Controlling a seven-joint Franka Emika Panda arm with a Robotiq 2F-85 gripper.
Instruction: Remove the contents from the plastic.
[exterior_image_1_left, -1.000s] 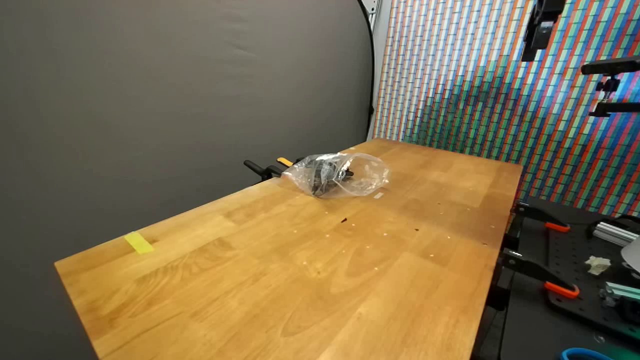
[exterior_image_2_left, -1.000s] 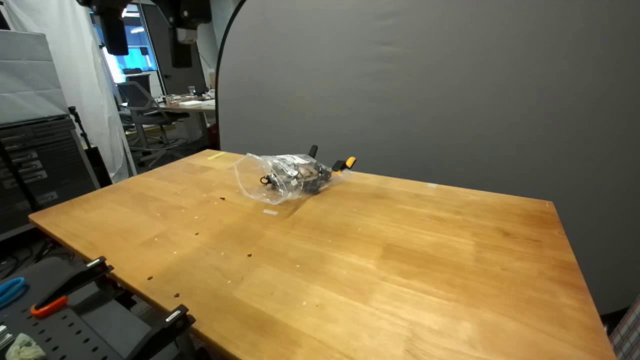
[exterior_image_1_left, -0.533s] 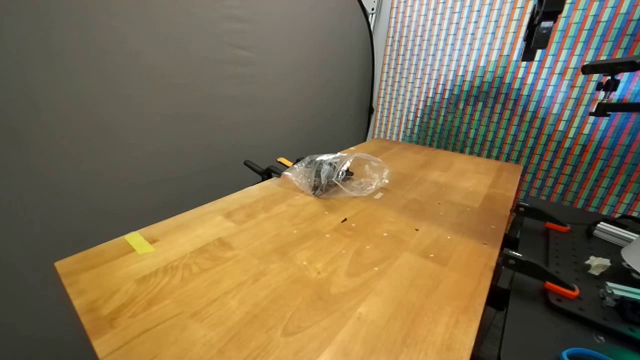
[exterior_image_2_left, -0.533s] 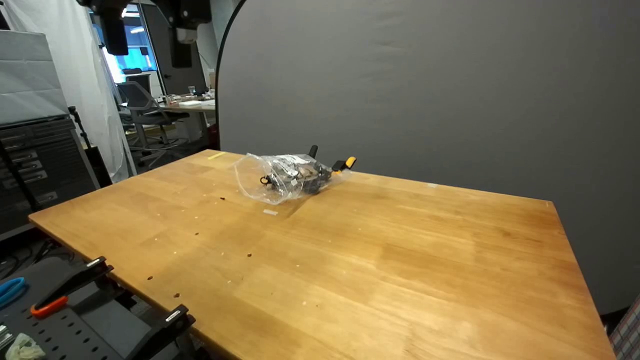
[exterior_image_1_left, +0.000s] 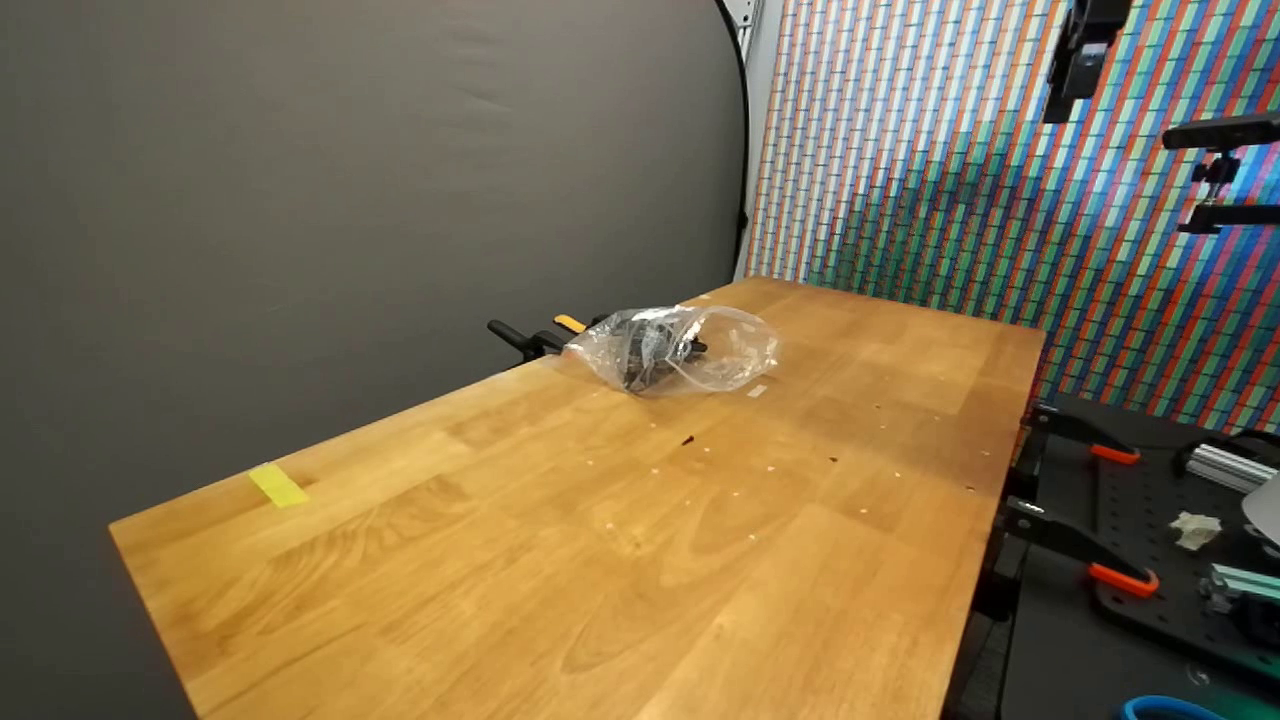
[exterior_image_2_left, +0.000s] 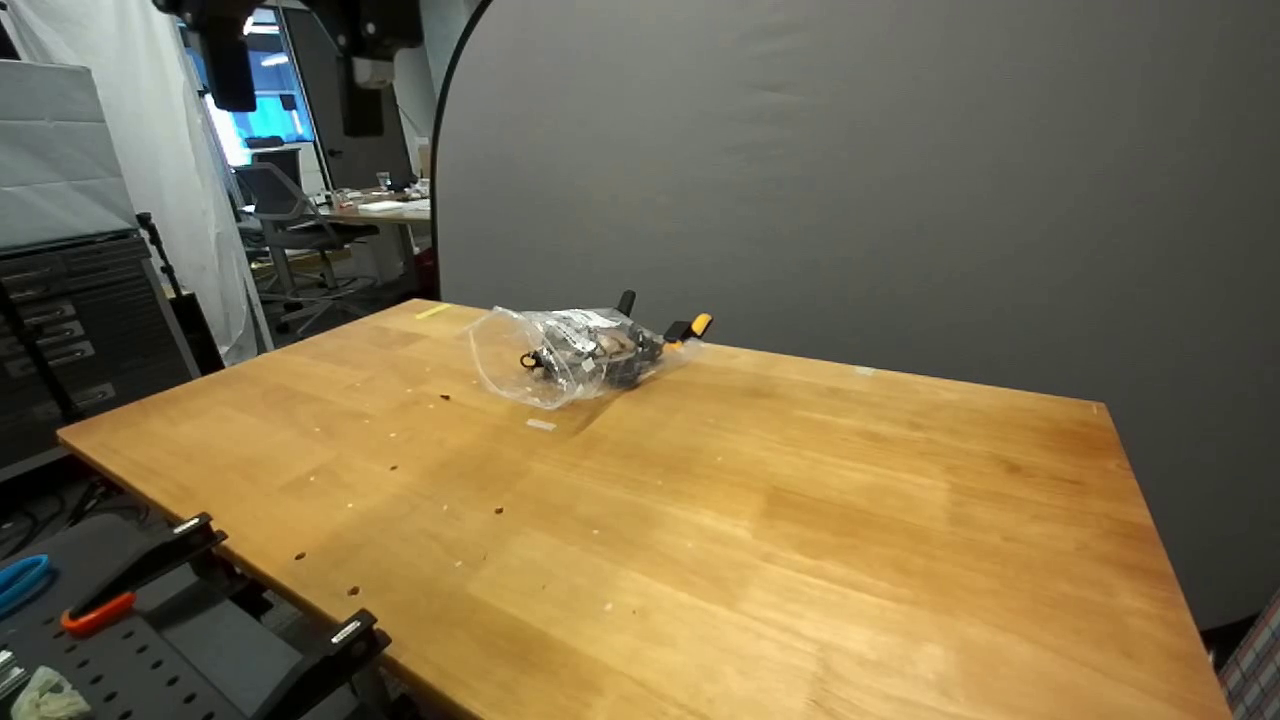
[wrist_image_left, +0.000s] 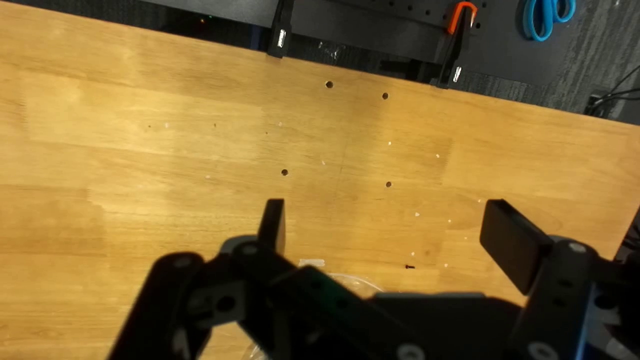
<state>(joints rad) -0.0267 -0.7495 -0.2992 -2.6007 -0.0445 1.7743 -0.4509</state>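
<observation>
The clear, crinkled plastic bag lies on its side on the wooden table near its long back edge; it shows in both exterior views (exterior_image_1_left: 738, 352) (exterior_image_2_left: 500, 350). Its wide rim looks open. The contents, a dark tangle of black parts, are inside it (exterior_image_1_left: 645, 358) (exterior_image_2_left: 622, 365). A small black ring shows nearer the rim. My gripper is open and empty, high above the table and apart from the bag, in both exterior views (exterior_image_1_left: 1062, 108) (exterior_image_2_left: 298, 118) and the wrist view (wrist_image_left: 384, 215). There, only slivers of the bag (wrist_image_left: 356, 284) show past the gripper body, which hides the contents.
A yellow-and-black clamp (exterior_image_2_left: 690, 328) grips the table edge right behind the bag. Black clamps with orange handles (exterior_image_1_left: 1080, 548) hold the opposite edge. Yellow tape (exterior_image_1_left: 278, 485) sticks near a corner. A tiny dark screw (wrist_image_left: 410, 267) and a white tape strip (wrist_image_left: 311, 262) lie near the bag.
</observation>
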